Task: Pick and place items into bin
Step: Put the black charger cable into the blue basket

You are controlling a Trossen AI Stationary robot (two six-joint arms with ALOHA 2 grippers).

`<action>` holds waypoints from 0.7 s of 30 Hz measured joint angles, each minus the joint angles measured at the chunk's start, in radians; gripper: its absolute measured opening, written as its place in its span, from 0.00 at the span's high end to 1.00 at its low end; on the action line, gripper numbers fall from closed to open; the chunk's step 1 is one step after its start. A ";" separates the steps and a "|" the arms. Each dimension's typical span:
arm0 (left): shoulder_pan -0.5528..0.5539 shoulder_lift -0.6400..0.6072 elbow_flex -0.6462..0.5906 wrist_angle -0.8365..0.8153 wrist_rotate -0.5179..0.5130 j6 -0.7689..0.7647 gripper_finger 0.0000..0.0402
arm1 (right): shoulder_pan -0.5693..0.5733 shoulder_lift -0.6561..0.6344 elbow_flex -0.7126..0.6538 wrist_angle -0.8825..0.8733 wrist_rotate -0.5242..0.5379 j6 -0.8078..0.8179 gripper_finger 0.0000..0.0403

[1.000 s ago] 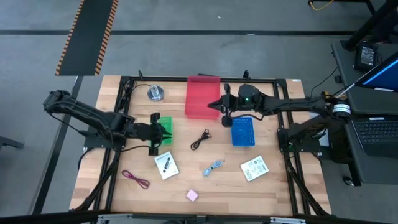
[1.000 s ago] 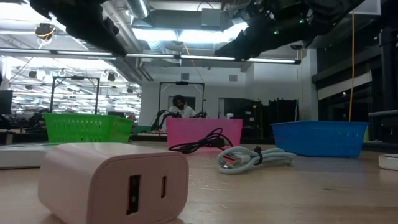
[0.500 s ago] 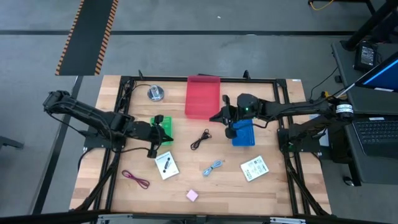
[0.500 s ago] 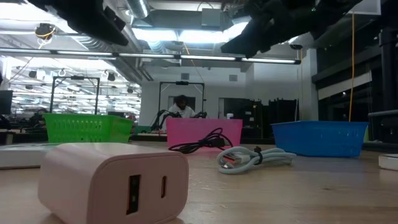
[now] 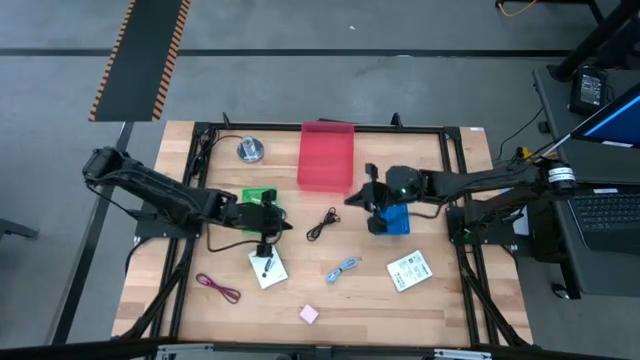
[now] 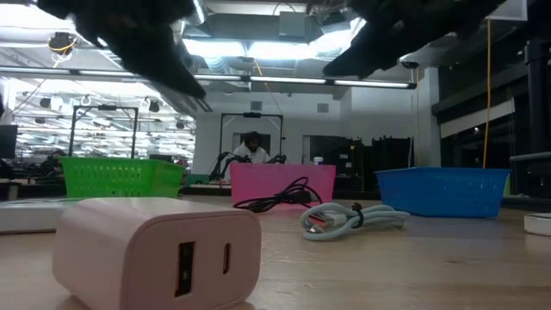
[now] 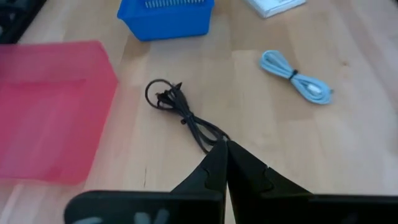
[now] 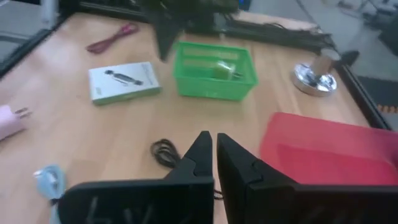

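Three bins point(image 8: 214, 78) surrounded the left gripper point(image 7: 225, 144), fingers pressed together; ahead, unobstructed, lay a thin coiled black cable point(image 7: 180, 112).

Three bins stood on the desk point(image 5: 440, 300): one green bin point(image 5: 254, 199), one red bin point(image 5: 326, 156) and one blue bin point(image 5: 397, 219). There were two white printed cards point(image 5: 266, 266) point(image 5: 408, 271). Three cables lay loose: one black cable point(image 5: 321, 223), one maroon cable point(image 5: 218, 288) and one light blue cable point(image 5: 343, 267). One pink charger block point(image 5: 309, 314) and one round silver disc point(image 5: 250, 150) completed the count.
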 joint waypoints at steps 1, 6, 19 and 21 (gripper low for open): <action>0.009 0.025 0.014 0.000 0.000 -0.013 1.00 | 0.009 -0.012 -0.018 0.020 0.009 0.000 0.99; 0.050 0.156 0.096 -0.005 0.024 -0.053 0.99 | 0.030 -0.091 -0.103 0.086 0.065 -0.003 0.99; 0.101 0.363 0.298 -0.075 0.000 -0.122 0.78 | 0.034 -0.314 -0.206 0.073 0.094 -0.001 0.99; 0.102 0.388 0.317 -0.078 -0.019 -0.140 0.72 | 0.034 -0.324 -0.217 0.071 0.094 -0.002 0.99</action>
